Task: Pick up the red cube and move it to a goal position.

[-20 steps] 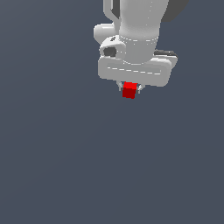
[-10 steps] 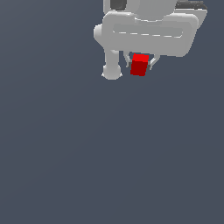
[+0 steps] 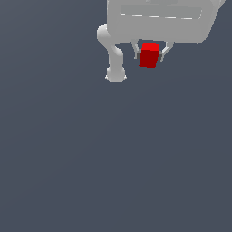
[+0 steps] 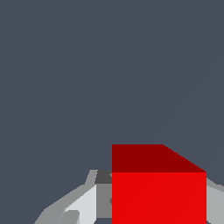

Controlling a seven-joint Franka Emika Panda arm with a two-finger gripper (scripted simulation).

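Note:
The red cube [image 3: 149,55] is small and bright red with darker sides. It sits between the two fingers of my white gripper [image 3: 150,55], near the top of the exterior view, well above the grey floor. The gripper is shut on it. One finger [image 3: 137,50] shows on the cube's left and one on its right. In the wrist view the red cube [image 4: 158,192] fills the lower right, with a light grey finger [image 4: 87,203] against its side. No goal marker shows in either view.
The white arm's link [image 3: 115,59] hangs down at the exterior view's left of the cube. The flat dark grey floor [image 3: 113,163] fills the rest of both views.
The gripper with the red cube has risen toward the camera and shifted to the exterior view's right. It looks larger now. The arm's link has come into view beside it.

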